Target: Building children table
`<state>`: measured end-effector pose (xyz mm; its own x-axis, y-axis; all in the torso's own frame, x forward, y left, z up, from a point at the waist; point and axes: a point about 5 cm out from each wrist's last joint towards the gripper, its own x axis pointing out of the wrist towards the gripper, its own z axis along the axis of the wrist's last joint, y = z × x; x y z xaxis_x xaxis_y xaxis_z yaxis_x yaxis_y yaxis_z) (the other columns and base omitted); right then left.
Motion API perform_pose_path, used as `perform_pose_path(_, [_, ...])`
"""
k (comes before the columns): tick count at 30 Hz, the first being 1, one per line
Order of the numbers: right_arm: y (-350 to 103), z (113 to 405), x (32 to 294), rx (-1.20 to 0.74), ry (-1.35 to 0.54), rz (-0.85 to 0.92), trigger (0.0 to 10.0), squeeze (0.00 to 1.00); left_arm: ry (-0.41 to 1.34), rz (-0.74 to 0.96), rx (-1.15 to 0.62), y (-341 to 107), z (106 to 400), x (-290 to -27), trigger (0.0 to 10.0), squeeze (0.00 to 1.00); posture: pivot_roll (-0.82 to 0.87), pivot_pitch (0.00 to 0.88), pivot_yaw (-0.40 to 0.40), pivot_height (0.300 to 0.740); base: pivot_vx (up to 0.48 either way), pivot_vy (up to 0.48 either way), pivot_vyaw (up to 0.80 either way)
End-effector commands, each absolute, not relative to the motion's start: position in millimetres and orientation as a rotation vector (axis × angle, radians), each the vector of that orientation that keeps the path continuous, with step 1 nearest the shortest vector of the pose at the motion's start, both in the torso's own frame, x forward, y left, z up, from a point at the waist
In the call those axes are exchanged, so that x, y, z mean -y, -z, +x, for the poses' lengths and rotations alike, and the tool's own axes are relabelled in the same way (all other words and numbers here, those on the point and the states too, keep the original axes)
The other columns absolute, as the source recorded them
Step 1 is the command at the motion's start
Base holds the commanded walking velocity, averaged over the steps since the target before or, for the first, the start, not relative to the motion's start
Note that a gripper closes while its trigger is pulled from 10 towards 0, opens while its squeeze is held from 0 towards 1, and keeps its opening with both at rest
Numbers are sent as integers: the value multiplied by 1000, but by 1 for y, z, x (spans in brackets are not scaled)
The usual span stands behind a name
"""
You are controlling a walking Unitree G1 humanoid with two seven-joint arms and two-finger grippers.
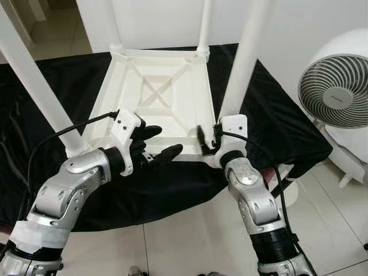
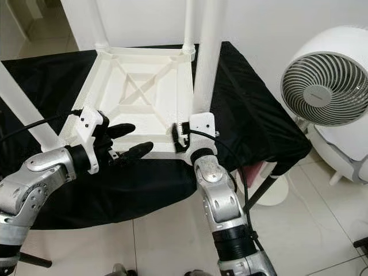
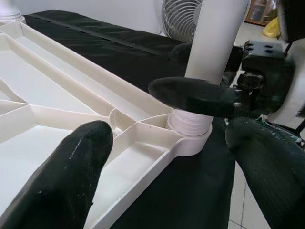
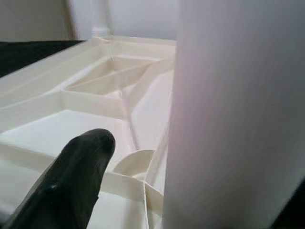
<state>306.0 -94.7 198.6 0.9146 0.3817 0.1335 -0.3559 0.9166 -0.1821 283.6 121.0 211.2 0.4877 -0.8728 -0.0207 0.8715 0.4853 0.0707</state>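
The white children's table top [image 1: 167, 95] is laid upside-down on a black-draped table [image 1: 270, 115], ribbed underside up, w/ four white legs standing in its corner sockets. The near-right leg [image 1: 244, 57] is set upright, long axis approx. vertical, and has the right pincer [image 1: 208, 138] open beside its base, one finger seen inboard of the tube and apart from it in the right wrist view. The left pincer [image 1: 158, 144] is spread wide over the near edge of the top, nothing held, pointed toward that same leg socket [image 3: 190, 126]. The right arm is judged nearer for seating or twisting the leg. A white fan [image 1: 339, 86] stands to the right.
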Motion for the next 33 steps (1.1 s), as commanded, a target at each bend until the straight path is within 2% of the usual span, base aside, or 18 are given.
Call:
perform_pose_path(1, [-206, 300, 89, 203, -491, -149, 10000, 0, 1094, 73, 11, -210, 281, -116, 10000, 0, -57, 112, 30, 740, 0, 0, 0])
perform_pose_path(5, [-204, 299, 104, 168, -582, -220, 10000, 0, 1144, 70, 3, -208, 277, -111, 10000, 0, -57, 112, 30, 740, 0, 0, 0])
perform_pose_path(7, [-199, 303, 125, 118, -658, -318, 10000, 0, 1225, 81, -4, -207, 271, -105, 10000, 0, -58, 116, 28, 740, 0, 0, 0])
perform_pose_path(8, [-199, 303, 125, 118, -658, -318, 10000, 0, 1225, 81, -4, -207, 271, -105, 10000, 0, -58, 116, 28, 740, 0, 0, 0])
perform_pose_path(9, [-198, 307, 137, 86, -691, -369, 10000, 0, 1270, 108, -13, -206, 269, -103, 10000, 0, -59, 115, 30, 740, 0, 0, 0])
perform_pose_path(13, [-198, 313, 151, 33, -767, -405, 10000, 0, 1315, 181, -18, -206, 268, -103, 10000, 0, -63, 115, 40, 740, 0, 0, 0])
perform_pose_path(20, [-204, 321, 155, 18, -851, -420, 10000, 0, 1312, 285, -14, -207, 269, -107, 10000, 0, -57, 115, 39, 740, 0, 0, 0])
perform_pose_path(22, [-211, 324, 149, 30, -919, -432, 10000, 0, 1314, 337, -14, -207, 267, -109, 10000, 0, -50, 115, 34, 740, 0, 0, 0])
perform_pose_path(31, [-214, 322, 137, 28, -1090, -445, 10000, 0, 1302, 340, -17, -206, 262, -111, 10000, 0, -41, 111, 26, 740, 0, 0, 0])
perform_pose_path(32, [-211, 321, 136, 16, -1114, -448, 6510, 0, 1295, 336, -14, -207, 262, -111, 10000, 0, -41, 111, 26, 740, 0, 0, 0])
perform_pose_path(33, [-211, 321, 136, 16, -1114, -448, 6510, 0, 1295, 336, -14, -207, 262, -111, 10000, 0, -41, 111, 26, 740, 0, 0, 0])
